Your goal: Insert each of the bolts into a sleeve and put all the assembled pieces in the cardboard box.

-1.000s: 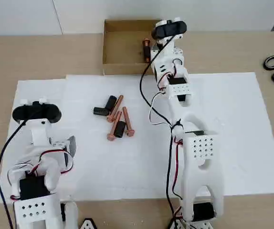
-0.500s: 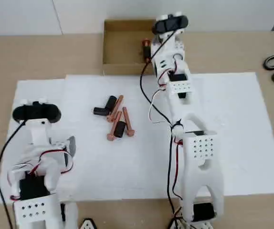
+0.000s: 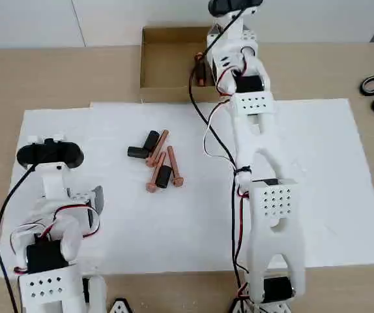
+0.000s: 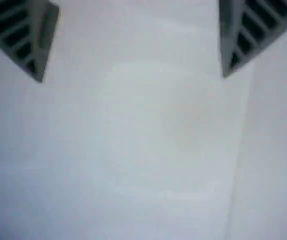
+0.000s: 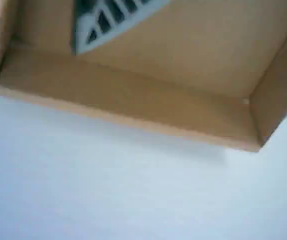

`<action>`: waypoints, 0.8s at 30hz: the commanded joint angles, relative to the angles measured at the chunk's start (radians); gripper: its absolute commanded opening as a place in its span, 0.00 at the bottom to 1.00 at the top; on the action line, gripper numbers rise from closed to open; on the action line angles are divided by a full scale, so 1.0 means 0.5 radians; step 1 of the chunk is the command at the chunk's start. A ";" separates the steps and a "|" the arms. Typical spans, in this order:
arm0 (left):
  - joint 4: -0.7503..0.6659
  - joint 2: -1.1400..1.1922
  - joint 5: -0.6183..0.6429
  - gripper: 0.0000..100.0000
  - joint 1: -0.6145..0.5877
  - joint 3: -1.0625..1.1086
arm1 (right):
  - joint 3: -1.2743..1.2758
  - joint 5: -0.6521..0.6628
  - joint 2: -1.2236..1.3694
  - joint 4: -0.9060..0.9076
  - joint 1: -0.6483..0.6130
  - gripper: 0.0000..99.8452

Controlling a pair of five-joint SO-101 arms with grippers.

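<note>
Left gripper (image 4: 132, 74): at 8 o'clock on the foam sheet (image 3: 317, 169), fingers spread wide, nothing between them, bare foam beneath.

Loose pile just off centre toward 10 o'clock: three bolts (image 3: 158, 149) and three sleeves (image 3: 137, 152), some touching. One sleeve lies tight between two bolts; can't tell if it is threaded on.

Box (image 3: 167, 52): at 12 o'clock, just off the sheet's far edge. One bolt-and-sleeve piece (image 3: 200, 68) stands against the right-hand wall inside.

Right gripper (image 3: 208, 64): over the box's right side, hard by that piece. The wrist view gives one finger (image 5: 108, 20) above the box floor. Whether it is open or clamped on the piece, I cannot tell.

Judgement: step in hand is depositing this piece. To do it well:
- let go low over the floor, so the bolt doesn't slip out of its sleeve
- open fully before lifting
- rise straight up past the near wall, then swing toward the pile
- mind the cable near the box rim
</note>
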 commanded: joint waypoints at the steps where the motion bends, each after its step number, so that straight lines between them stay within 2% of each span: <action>1: 0.003 -0.018 -0.006 0.22 -0.009 -0.011 | -0.463 0.025 -0.057 0.471 -0.063 0.17; 7: 0.031 -0.015 -0.003 0.22 -0.009 -0.017 | -1.102 0.031 -0.035 1.232 -0.213 0.17; 12: 0.049 -0.015 -0.003 0.22 -0.009 -0.023 | -1.347 0.028 -0.051 1.824 -0.315 0.17; 16: 0.040 -0.015 -0.003 0.22 -0.006 -0.011 | -1.341 0.012 -0.041 2.190 -0.388 0.17; 24: 0.040 -0.015 -0.003 0.22 0.000 -0.011 | -1.329 0.025 -0.032 2.279 -0.539 0.17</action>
